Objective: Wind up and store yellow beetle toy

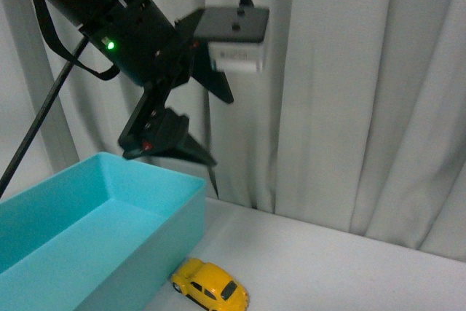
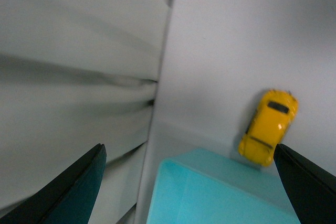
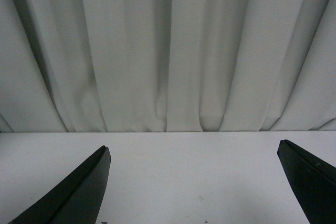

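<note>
Though left claw (image 1: pixel 222 130), right claw (image 3: pixel 193 153) agape — white table (image 1: pixel 349 267), curtain (image 1: pixel 349 92), yellow beetle toy (image 1: pixel 211 288)

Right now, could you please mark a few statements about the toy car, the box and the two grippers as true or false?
1. The yellow beetle toy lies inside the teal box. False: it stands on the white table, outside, beside the box's wall.
2. The left gripper is open and empty. True.
3. The right gripper is shut on the toy. False: it is open, with only bare table between its fingers.
4. The toy stands on its wheels. True.
</note>
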`<state>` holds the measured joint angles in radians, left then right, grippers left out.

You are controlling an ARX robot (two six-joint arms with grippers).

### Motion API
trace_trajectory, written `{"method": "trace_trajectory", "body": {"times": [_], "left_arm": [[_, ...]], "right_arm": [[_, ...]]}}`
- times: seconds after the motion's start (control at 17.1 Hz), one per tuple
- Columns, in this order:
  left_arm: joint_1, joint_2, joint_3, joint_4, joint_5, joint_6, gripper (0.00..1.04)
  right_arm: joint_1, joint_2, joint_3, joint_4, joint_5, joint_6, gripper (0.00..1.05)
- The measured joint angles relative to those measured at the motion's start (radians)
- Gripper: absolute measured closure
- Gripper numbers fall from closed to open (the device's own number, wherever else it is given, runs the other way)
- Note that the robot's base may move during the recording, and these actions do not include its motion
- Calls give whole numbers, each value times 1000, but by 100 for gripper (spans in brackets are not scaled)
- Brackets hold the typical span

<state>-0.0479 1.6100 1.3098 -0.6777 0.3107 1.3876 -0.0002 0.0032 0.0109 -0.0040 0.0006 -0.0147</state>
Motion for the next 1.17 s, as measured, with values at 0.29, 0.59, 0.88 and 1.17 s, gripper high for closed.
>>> {"method": "trace_trajectory", "body": {"times": [0.29, 0.59, 0.88, 1.17], "left_arm": [[-124, 191, 82, -242, -344, 264, 7], [-196, 289, 52, -217, -373, 4, 7], [-198, 373, 30, -149, -384, -249, 7], [-199, 422, 2, -56, -348, 10, 7]], "right_arm": [[0, 0, 0, 0, 0, 0, 7], [0, 0, 0, 0, 0, 0, 7], [0, 0, 0, 0, 0, 0, 7], [0, 0, 0, 0, 0, 0, 7]]}}
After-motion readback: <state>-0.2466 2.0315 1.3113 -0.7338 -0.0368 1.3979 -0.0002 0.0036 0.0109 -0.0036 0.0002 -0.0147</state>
